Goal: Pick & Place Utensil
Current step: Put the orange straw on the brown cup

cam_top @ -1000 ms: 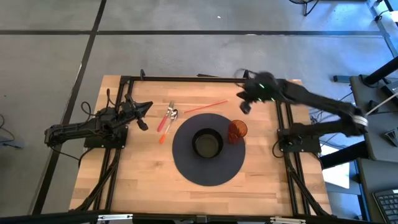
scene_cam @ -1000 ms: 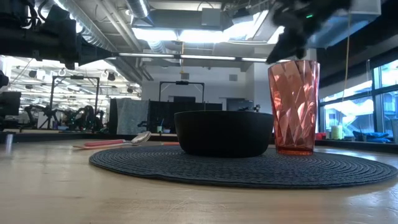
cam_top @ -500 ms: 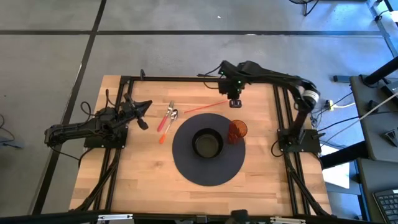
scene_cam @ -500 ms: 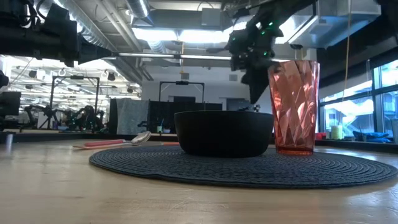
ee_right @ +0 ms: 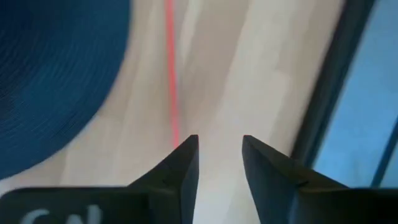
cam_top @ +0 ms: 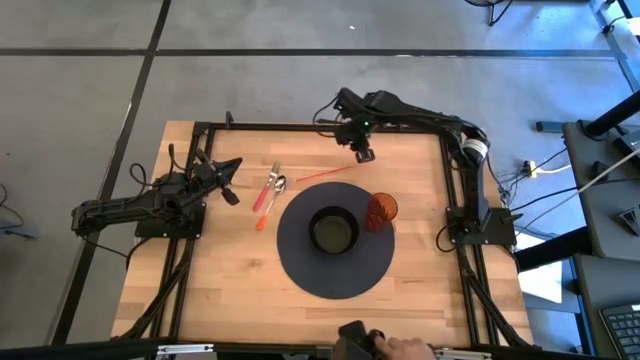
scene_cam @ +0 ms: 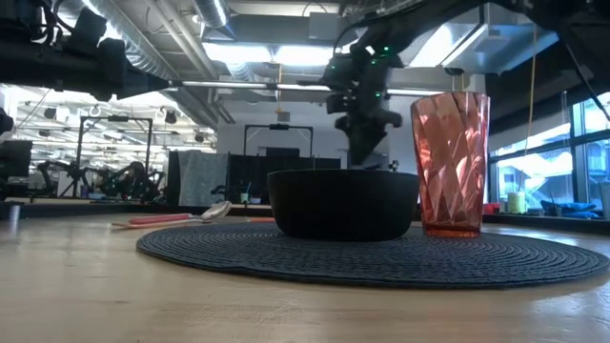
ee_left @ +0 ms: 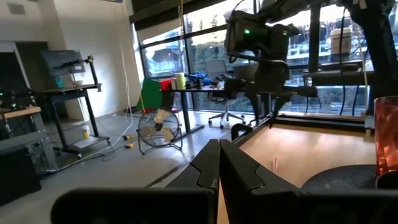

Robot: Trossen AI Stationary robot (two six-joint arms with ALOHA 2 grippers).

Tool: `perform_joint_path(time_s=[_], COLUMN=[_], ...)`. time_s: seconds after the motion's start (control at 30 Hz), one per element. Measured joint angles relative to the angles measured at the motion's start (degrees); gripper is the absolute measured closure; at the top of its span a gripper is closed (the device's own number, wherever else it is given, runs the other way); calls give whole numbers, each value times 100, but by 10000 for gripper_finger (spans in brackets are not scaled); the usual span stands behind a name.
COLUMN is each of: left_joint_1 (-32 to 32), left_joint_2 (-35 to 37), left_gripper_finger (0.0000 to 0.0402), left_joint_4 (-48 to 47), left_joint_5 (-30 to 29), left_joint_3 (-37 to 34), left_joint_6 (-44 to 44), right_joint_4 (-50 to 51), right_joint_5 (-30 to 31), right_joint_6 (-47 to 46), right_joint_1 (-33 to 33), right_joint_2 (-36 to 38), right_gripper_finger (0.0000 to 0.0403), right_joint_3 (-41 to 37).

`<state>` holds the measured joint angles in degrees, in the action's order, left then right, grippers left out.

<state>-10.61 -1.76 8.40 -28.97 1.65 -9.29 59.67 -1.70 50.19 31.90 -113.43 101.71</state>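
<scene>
The right gripper (cam_top: 364, 154), fingers spread, is hovering over what seems the red straw's (cam_top: 330, 172) far end, needing descent and closing.

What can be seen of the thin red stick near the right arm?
The red stick is a thin, straight, plastic-looking rod, perhaps a straw. It lies flat on the wooden table, slanted, beyond the round dark placemat and apart from it. The right hand, fingers apart, hovers at its far end without touching it.
</scene>
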Motion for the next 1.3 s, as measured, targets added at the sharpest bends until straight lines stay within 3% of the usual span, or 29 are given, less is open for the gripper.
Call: perform_joint_path(time_s=[0.2,0.4,0.67,0.87,1.3], left_joint_1=[0,0,0,0,0], left_joint_2=[0,0,0,0,0], left_gripper_finger=[400,396,400,396,398], left_joint_4=[-94,-209,-303,-470,-479], left_joint_5=[2,2,17,185,199], left_joint_3=[0,0,0,-4,-4], left_joint_6=[0,49,420,538,663], right_joint_4=[-138,-301,-215,-140,-122], right_joint_5=[-156,-744,-852,-849,-663], right_joint_6=[-2,-129,-535,-713,-1757], right_joint_1=[-292,-712,-1108,-1204,-1210], right_joint_2=[-653,-1350,-2378,-2878,-3204], right_gripper_finger=[270,258,235,222,222], right_joint_3=[573,1552,2726,3003,3150])
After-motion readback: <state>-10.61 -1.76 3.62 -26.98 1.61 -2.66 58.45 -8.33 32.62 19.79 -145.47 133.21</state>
